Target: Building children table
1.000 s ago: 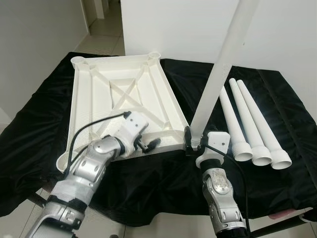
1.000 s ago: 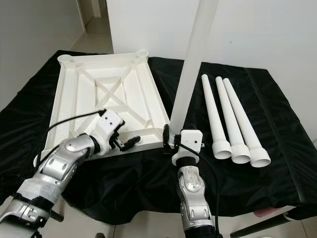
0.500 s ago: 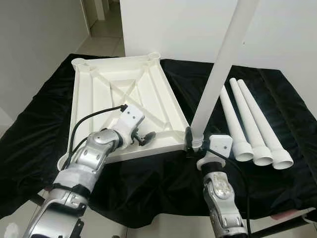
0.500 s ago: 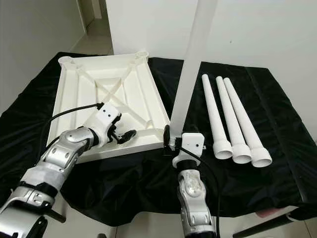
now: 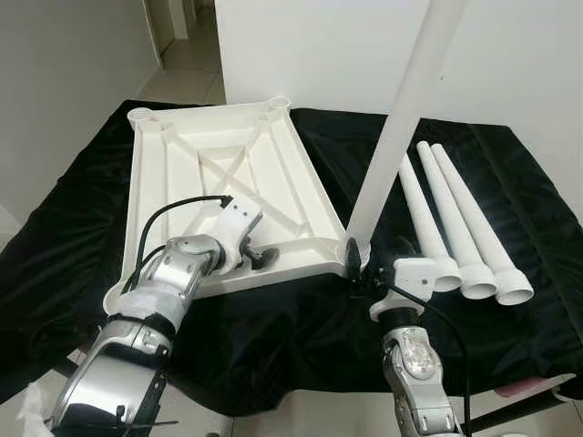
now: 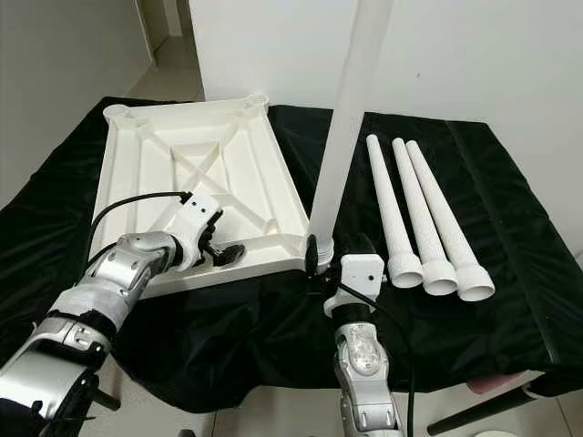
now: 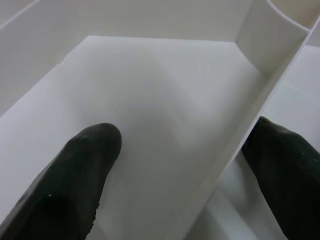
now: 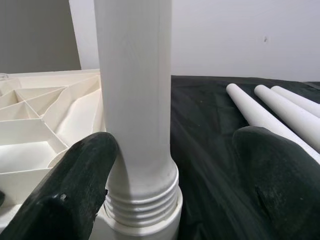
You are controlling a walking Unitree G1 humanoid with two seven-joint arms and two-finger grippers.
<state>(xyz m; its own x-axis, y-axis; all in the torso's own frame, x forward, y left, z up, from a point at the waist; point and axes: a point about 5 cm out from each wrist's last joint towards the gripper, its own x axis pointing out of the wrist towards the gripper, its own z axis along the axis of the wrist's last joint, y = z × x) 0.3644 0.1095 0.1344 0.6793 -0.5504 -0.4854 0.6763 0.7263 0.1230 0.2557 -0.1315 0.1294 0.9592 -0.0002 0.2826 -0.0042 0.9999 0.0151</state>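
Right wrist view: right pincer (image 8: 170, 165) loosely brackets upright leg (image 8: 134, 90).

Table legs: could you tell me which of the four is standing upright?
The leg at the tabletop's near right corner, between the right gripper's open fingers. The other three legs lie flat on the cloth.

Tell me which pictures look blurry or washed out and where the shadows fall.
Eye views: sharp and evenly lit, soft shadows under the table top ribs. Left wrist view: black fingers out of focus, white plastic nearly featureless. Right wrist view: table leg threads crisp, near fingers blurred, black cloth slightly glossy.
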